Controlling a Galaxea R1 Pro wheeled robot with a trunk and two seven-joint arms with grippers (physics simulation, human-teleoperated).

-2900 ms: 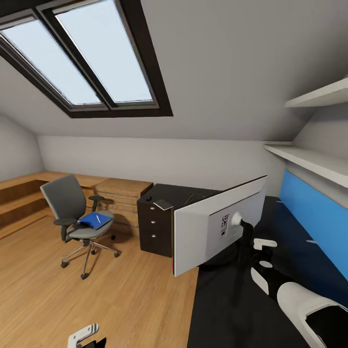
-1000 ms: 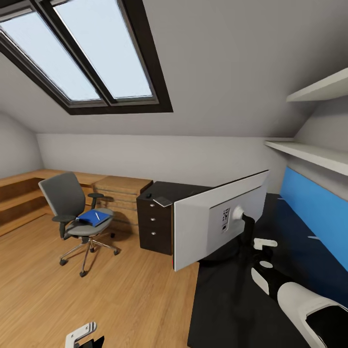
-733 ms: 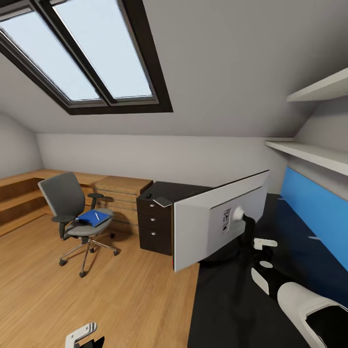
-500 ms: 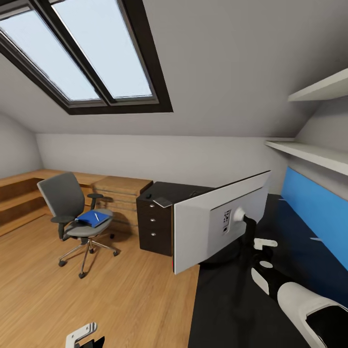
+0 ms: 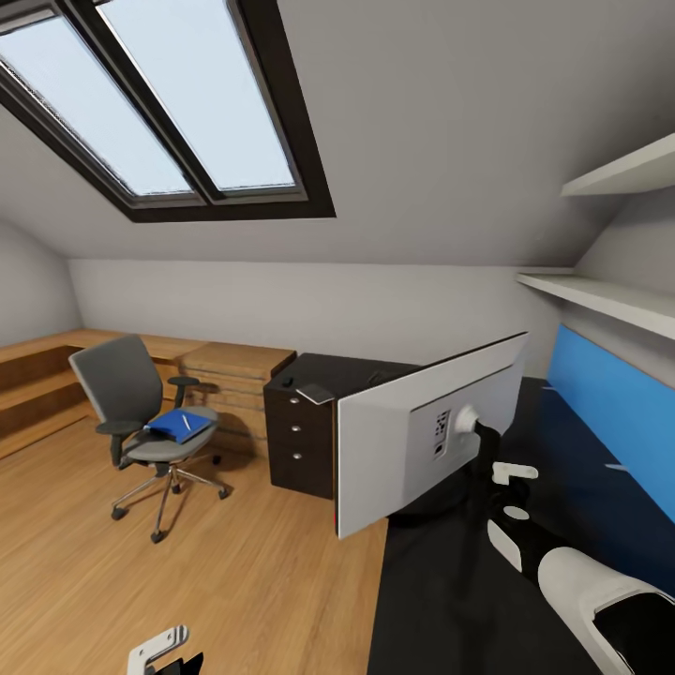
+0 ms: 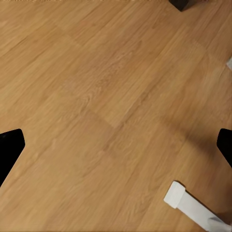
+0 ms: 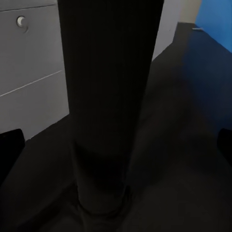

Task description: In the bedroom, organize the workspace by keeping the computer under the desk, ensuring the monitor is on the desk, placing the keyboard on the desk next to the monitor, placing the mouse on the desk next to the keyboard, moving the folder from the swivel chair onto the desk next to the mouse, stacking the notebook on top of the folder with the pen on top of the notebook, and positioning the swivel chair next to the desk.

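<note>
Here the monitor (image 5: 427,427) stands on the black worktop (image 5: 450,581) with the right end effector (image 7: 116,140) spread apart around its stem, while the left end effector (image 6: 116,145) hangs open over the floor (image 6: 96,96) and the folder (image 5: 178,425) lies on the swivel chair (image 5: 141,412).

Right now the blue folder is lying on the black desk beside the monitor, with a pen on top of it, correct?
Not quite. The blue folder with the pen on top is lying on the seat of the grey office chair, out on the wood floor, not on the black desk beside the monitor. The head view shows this.
</note>
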